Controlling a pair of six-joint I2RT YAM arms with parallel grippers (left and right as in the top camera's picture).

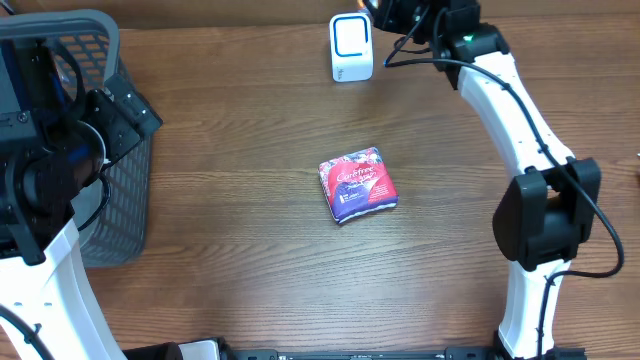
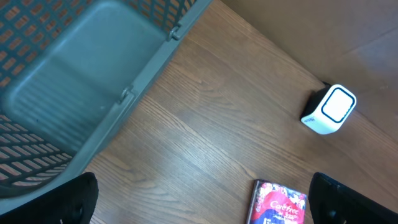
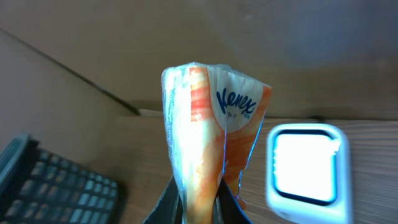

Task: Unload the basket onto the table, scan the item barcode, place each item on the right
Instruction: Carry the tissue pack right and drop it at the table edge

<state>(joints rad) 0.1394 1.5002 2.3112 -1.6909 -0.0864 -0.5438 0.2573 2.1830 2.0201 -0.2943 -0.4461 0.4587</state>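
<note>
My right gripper [image 3: 199, 200] is shut on an orange and white Kleenex tissue pack [image 3: 208, 124], which stands upright between the fingers. Just right of the pack is the white barcode scanner [image 3: 305, 165], its window lit. From overhead the right gripper [image 1: 388, 14] hangs at the table's far edge, beside the scanner [image 1: 351, 47]. A red and purple Carefree pack [image 1: 357, 184] lies flat mid-table. My left gripper [image 2: 202, 202] is open and empty, its black fingertips [image 2: 74, 200] wide apart above the wood, with the Carefree pack [image 2: 280, 204] near the right fingertip.
A grey-blue mesh basket [image 1: 125, 190] stands at the table's left edge, partly under my left arm; it fills the upper left of the left wrist view as the basket [image 2: 74, 81]. The scanner [image 2: 329, 109] shows at the right there.
</note>
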